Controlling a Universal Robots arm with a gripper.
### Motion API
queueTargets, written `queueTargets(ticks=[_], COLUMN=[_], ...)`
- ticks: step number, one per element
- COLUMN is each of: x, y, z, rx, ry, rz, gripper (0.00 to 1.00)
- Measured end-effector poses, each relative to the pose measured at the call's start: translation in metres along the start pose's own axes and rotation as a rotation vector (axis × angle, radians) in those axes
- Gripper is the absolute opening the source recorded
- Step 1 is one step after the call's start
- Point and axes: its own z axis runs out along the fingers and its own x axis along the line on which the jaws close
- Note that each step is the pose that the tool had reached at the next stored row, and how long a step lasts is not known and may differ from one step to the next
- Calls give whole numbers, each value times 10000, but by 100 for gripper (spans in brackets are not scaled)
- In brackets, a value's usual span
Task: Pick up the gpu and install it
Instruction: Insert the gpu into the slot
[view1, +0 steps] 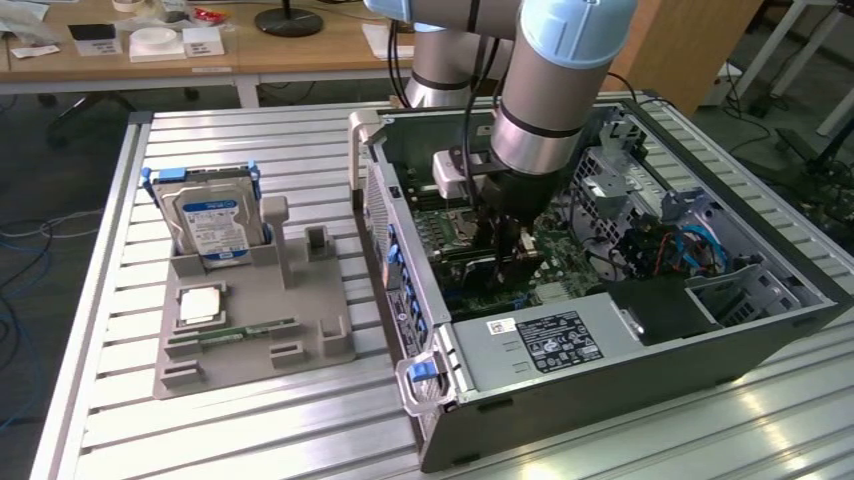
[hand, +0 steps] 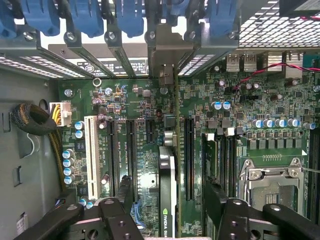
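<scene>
One grey holder (view1: 247, 345) stands at the exterior view's left, carrying a hard drive (view1: 214, 225) upright and a memory stick (view1: 247, 330) lying flat. To its right sits the open case (view1: 641, 370), with the arm (view1: 547, 110) reaching down into it and the gripper (view1: 511, 250) low over the motherboard (hand: 125, 100).

In the wrist view the gpu (hand: 167, 185) stands on edge in a slot, directly between the two fingers (hand: 112, 220). The jaws are spread apart, and a clear gap shows on each side of the card, so nothing is clamped.

The task looks nearly done: the card has been carried to the case and appears seated, with its bracket (hand: 162, 55) lined up against the rear wall beneath the blue clips (hand: 130, 17). Whether it is pressed fully home, or the bracket fastened, I cannot tell.

The card's long axis runs along the slot, parallel to the neighbouring slots. Its bracket end points at the case's rear wall and its other end lies under the gripper. Its flat faces are turned toward the fingers.
</scene>
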Motion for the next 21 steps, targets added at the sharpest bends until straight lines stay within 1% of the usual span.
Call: queueTargets(ticks=[3,8,11,14,21], x=[0,-3,-3,-6,-14], y=[0,0,-1,-1,-3], z=[-5,-64,-83,-138,-304], rx=[0,0,0,0,1], ry=[1,1,8,9,8], rz=[0,0,-1,0,0], gripper=[69,69,69,69,69])
